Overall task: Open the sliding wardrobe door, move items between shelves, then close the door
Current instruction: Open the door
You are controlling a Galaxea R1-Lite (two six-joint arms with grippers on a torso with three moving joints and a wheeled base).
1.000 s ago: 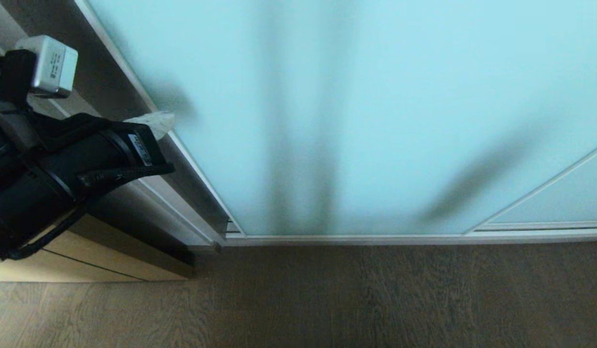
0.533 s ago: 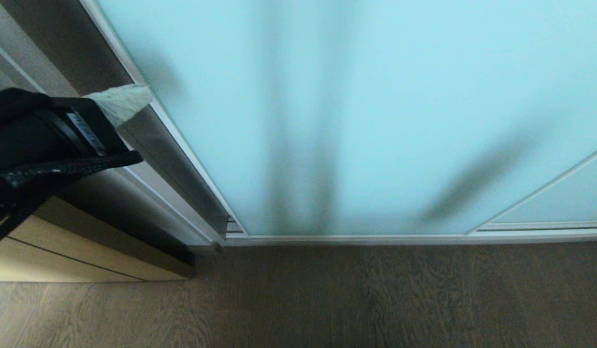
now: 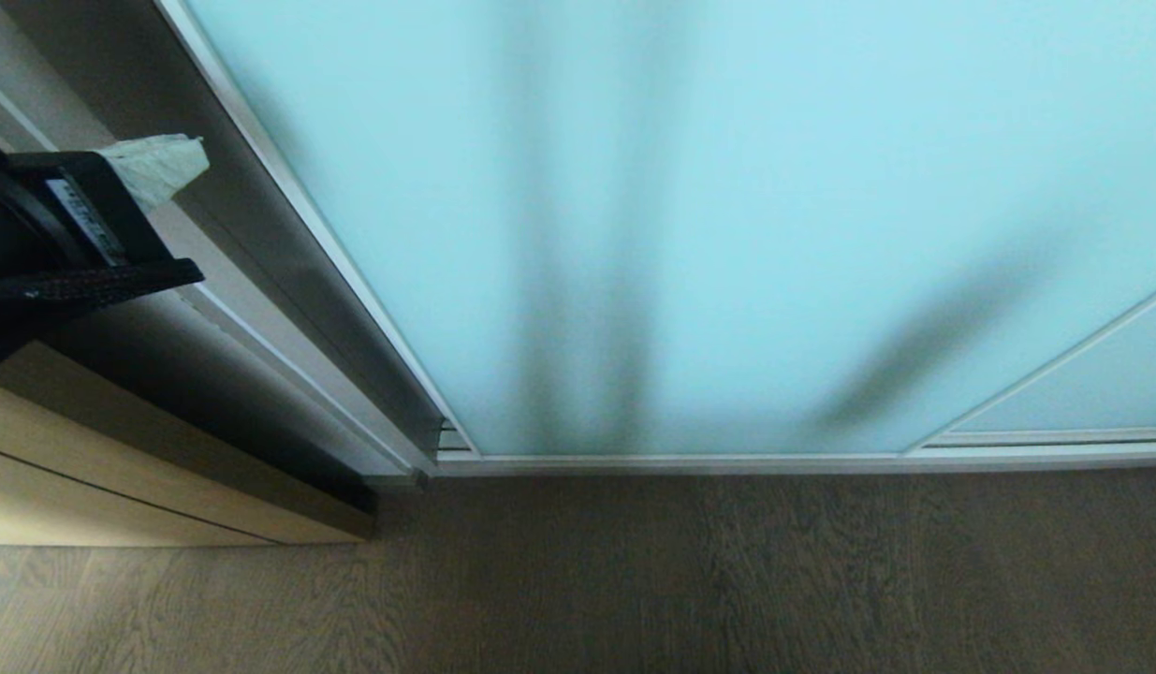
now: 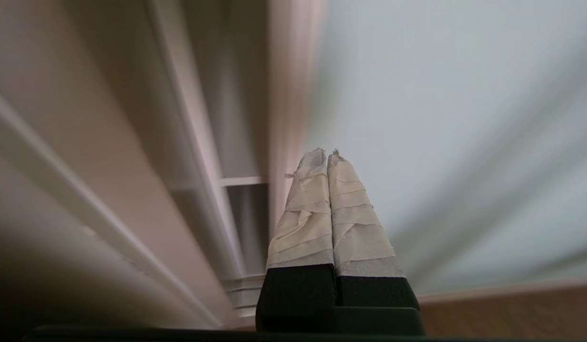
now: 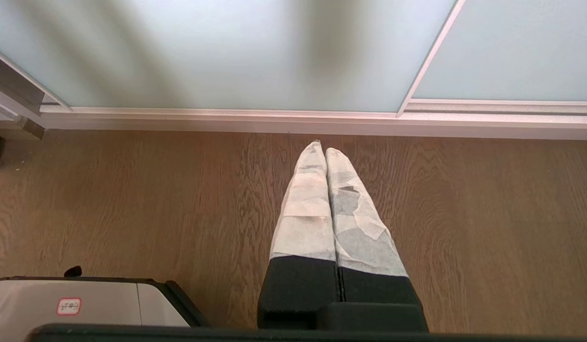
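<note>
1. Nearest, the brown wood-grain floor point(image 3: 690, 580) runs up to the slim white-silver bottom rail point(image 3: 783, 461) of the wardrobe.
2. Over that floor hangs the right gripper point(image 5: 325, 151), its tape-wrapped fingers point(image 5: 305, 213) pressed together on nothing, pointing down short of the rail; a grey-and-black part of the robot's base point(image 5: 84, 301) lies just beside it.
3. At the left edge of the head view, the left gripper point(image 3: 156, 164) is raised near the pale wooden side panel point(image 3: 119, 477) and the grey-silver upright frame point(image 3: 287, 281).
4. Its white-taped fingers point(image 4: 350, 213) are likewise pressed flat against each other, pinching nothing, with their tips near the door's left edge; contact cannot be told.
5. Farthest, the tall frosted pale aqua-blue glass sliding wardrobe door point(image 3: 727, 215) stands slightly open at its left edge, overlapping a second frosted panel point(image 3: 1083, 393) at the right.
</note>
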